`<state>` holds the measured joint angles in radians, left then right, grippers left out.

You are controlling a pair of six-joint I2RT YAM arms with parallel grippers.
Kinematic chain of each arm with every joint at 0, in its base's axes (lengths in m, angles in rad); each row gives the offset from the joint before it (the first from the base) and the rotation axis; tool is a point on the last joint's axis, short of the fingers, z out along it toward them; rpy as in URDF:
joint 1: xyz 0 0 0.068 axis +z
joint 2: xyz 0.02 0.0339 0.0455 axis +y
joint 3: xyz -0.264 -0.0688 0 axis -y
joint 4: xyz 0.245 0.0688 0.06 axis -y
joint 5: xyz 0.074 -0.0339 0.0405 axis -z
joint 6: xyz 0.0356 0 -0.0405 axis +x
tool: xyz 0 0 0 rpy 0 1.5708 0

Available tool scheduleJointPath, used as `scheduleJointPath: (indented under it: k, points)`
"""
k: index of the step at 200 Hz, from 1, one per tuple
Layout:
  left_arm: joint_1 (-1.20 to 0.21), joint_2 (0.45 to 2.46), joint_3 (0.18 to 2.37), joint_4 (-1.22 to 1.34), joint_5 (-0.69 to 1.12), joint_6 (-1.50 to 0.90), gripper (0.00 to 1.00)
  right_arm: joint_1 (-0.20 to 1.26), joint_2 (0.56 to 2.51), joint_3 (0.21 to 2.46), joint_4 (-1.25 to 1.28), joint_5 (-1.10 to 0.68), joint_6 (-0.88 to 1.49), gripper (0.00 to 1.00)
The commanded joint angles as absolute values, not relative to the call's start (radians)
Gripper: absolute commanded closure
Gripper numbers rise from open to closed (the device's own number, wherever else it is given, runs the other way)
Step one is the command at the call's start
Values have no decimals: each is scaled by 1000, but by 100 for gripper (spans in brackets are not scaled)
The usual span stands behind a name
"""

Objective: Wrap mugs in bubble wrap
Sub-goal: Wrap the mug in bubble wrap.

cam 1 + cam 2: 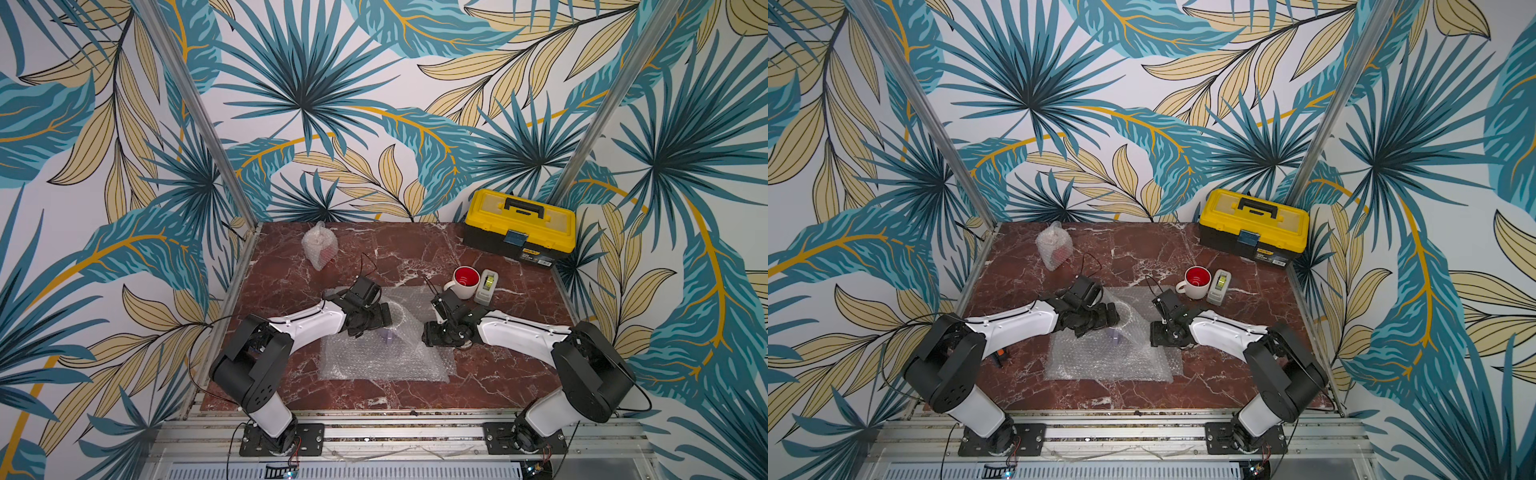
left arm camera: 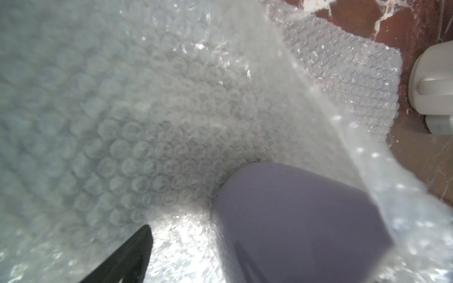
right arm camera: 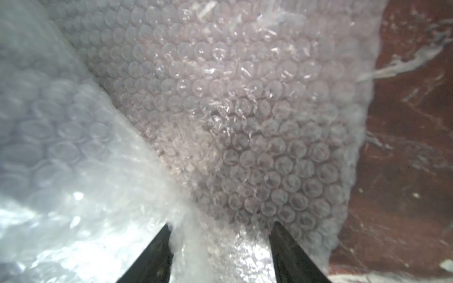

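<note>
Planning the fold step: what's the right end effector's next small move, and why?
Probably close the right end effector on the bubble wrap: its jaws stand apart astride the raised fold, and the lavender mug is only partly covered.

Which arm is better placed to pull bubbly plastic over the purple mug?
Probably right: the right gripper straddles the raised fold of the clear bubble wrap sheet; the left gripper sits open beside the pale lavender ceramic mug.

Robot test cell in a lab: a red marble-pattern desk [image 1: 478, 386] boxed in by aluminium posts [image 1: 195, 108] and tropical leaf wallpaper [image 1: 307, 104]. A left arm [image 1: 307, 326] and right arm [image 1: 519, 332] are bolted to a metal rail [image 1: 395, 434] along the near edge. A yellow toolbox [image 1: 519, 228] sits in a far corner.
</note>
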<state>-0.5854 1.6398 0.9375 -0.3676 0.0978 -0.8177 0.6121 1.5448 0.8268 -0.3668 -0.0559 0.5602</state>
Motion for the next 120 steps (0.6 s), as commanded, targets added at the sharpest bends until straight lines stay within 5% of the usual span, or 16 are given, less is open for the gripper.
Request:
scheduleJointPath:
  k: [1, 120]
  points:
    - [-581, 1631, 913, -387, 88, -802, 7, 613, 1462, 790, -431, -92, 585, 41]
    - [-583, 1647, 921, -383, 84, -802, 7, 613, 1205, 568, -573, -142, 751, 42]
